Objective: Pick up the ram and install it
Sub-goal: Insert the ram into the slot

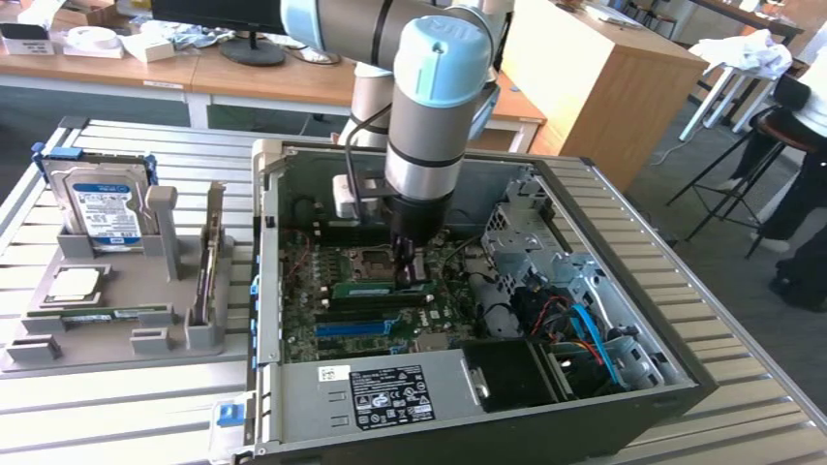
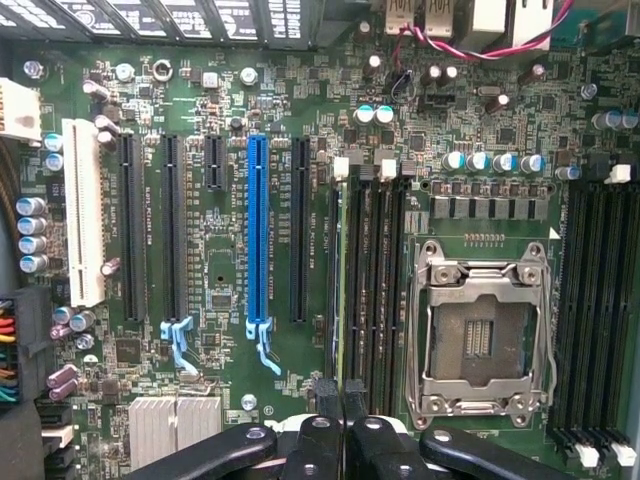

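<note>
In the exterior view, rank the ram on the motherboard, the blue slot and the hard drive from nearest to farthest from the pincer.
1. The ram, directly beside the pincer.
2. The blue slot, just past the ram, toward the camera.
3. The hard drive, standing in the grey holder at the exterior view's left.

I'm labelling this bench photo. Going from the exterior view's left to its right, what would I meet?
Blue-labelled hard drive → ram on the motherboard → blue cable inside the case → a person's dark trouser leg.
</note>
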